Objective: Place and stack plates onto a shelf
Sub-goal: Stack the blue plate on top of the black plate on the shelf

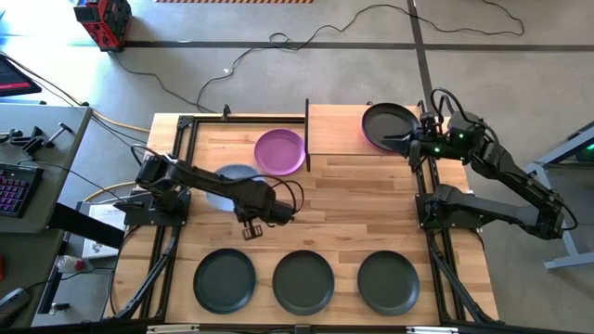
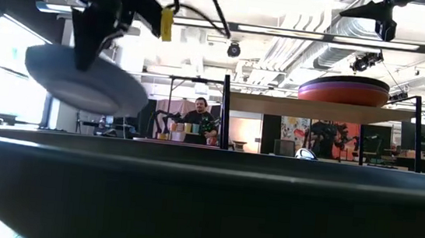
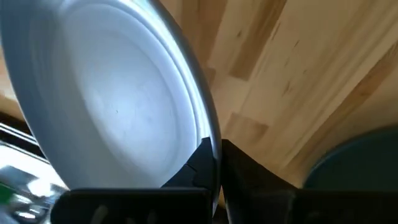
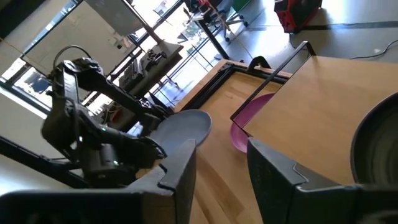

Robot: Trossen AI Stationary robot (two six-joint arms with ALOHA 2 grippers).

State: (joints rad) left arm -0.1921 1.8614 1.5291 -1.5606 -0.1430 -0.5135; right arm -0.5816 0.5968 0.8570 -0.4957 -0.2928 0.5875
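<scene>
Gripping pale plate (image 3: 106, 106), left hand (image 3: 217, 168)

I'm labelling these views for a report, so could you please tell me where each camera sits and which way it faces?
High: overhead, looking down on the table, both arms, dark plates.
Low: at tabletop height, looking level at the shelf and the lifted pale plate.
Left wrist: on the left arm; its fingers pinch the pale plate's rim.
Right wrist: on the right arm, over the shelf; its fingers apart.
Shared: all four show the pale plate.
</scene>
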